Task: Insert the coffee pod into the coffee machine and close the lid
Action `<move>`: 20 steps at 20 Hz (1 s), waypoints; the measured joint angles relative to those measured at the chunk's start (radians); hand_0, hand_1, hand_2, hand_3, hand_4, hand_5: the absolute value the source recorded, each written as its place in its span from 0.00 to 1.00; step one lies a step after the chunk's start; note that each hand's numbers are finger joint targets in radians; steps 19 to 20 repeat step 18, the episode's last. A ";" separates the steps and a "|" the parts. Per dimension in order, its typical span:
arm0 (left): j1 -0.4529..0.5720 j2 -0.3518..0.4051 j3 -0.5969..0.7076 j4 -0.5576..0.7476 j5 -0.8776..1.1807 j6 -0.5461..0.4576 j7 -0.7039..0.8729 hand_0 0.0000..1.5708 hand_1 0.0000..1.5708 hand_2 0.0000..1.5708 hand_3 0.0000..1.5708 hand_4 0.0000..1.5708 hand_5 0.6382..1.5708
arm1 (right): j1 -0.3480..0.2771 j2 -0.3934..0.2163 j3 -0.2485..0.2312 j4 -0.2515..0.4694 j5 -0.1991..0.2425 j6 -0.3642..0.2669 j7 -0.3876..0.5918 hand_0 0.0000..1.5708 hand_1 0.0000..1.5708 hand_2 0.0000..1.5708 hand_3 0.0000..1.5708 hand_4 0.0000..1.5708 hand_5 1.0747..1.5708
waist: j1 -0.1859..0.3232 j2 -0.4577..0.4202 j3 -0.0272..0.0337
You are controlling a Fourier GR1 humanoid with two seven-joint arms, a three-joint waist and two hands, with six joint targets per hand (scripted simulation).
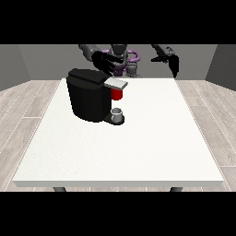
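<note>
The black coffee machine (88, 99) stands on the left half of the white table (152, 138). Its grey lid (115, 83) lies about level, sticking out toward the view's right, with a red thing at the machine (117, 94) just under it. A small grey thing (118, 113) sits on the machine's base below. The hand at the view's left (105, 63) hovers just behind the machine's top and the lid, fingers spread and holding nothing. Beyond the table's far right edge, the hand at the view's right (171, 59) hangs raised with relaxed fingers and nothing in it.
The robot's torso (123, 57) stands behind the table's far edge. The table's near edge (120, 183) runs across the bottom, with wooden floor on both sides.
</note>
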 measured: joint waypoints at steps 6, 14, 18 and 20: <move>0.006 -0.012 -0.028 -0.014 0.003 -0.001 0.009 0.00 0.00 0.00 0.00 0.08 1.00 | -0.029 0.027 0.002 0.022 0.026 -0.025 -0.001 0.00 0.00 0.00 0.00 0.08 1.00 | 0.012 -0.017 0.0004; 0.048 -0.040 -0.043 -0.009 -0.019 0.034 -0.053 0.00 0.00 0.00 0.00 0.16 1.00 | 0.085 0.094 0.065 -0.040 -0.016 0.027 -0.100 0.00 0.00 0.00 0.00 0.17 1.00 | -0.041 -0.081 0.0004; 0.081 -0.058 -0.048 0.012 -0.027 0.051 -0.078 0.00 0.00 0.00 0.00 0.12 1.00 | 0.206 0.109 0.118 -0.098 -0.106 0.012 -0.120 0.00 0.00 0.00 0.00 0.10 1.00 | -0.077 -0.138 0.0005; 0.081 -0.058 -0.048 0.012 -0.027 0.051 -0.078 0.00 0.00 0.00 0.00 0.12 1.00 | 0.206 0.109 0.118 -0.098 -0.106 0.012 -0.120 0.00 0.00 0.00 0.00 0.10 1.00 | -0.077 -0.138 0.0005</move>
